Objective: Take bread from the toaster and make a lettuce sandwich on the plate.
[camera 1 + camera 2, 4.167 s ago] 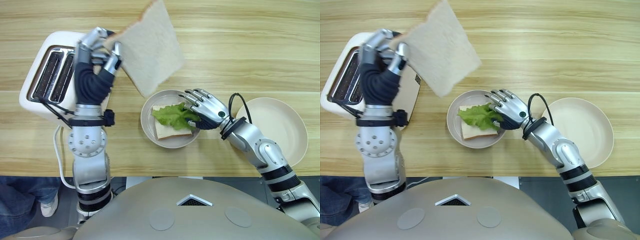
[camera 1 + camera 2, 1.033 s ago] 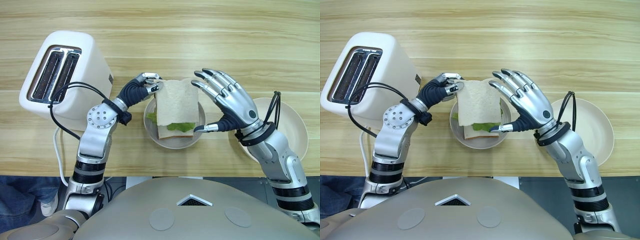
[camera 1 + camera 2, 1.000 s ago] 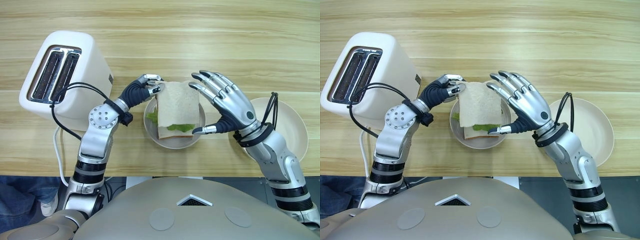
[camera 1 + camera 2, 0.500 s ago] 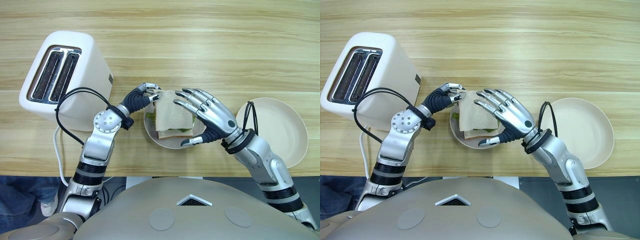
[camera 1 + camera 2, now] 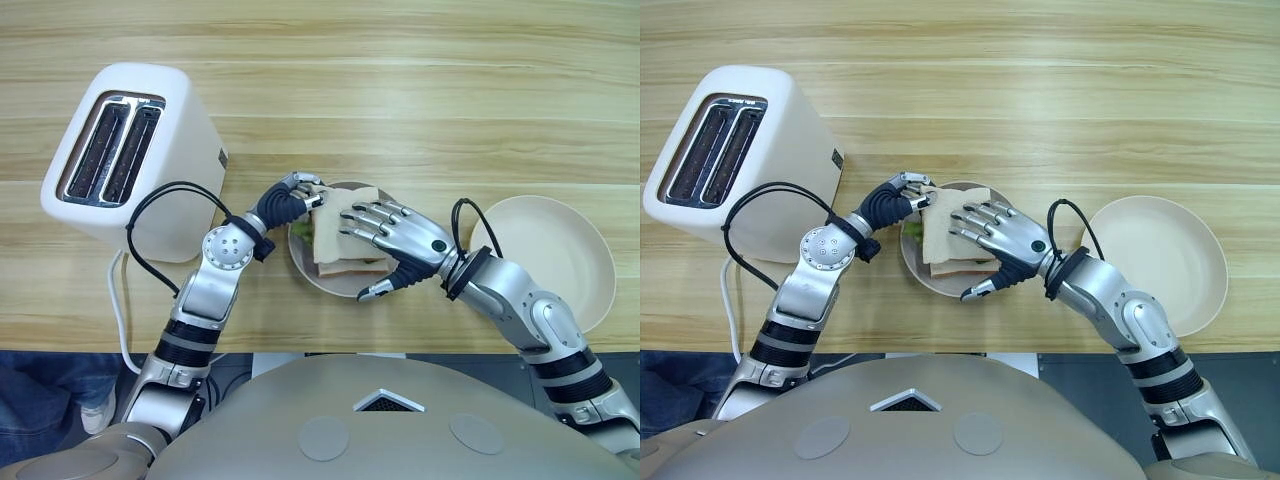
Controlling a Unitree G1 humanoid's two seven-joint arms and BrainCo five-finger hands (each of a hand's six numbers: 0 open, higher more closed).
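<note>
One sandwich: centred on the plate, lettuce peeking out at the plate's left side.
Left robot hand: at the plate's left rim, fingers pinching the top slice.
Right robot hand: over the plate, fingers spread flat on the bread, gripping nothing.
Handling: light, soft, dents easily (hold by the edges, press gently).

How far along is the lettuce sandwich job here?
Done: the white toaster has empty slots, and a pale top bread slice covers the green lettuce leaf on the round beige plate. In hand: the left robot hand pinches that slice's corner while the right robot hand lies spread over it. Left: letting go and withdrawing both.
</note>
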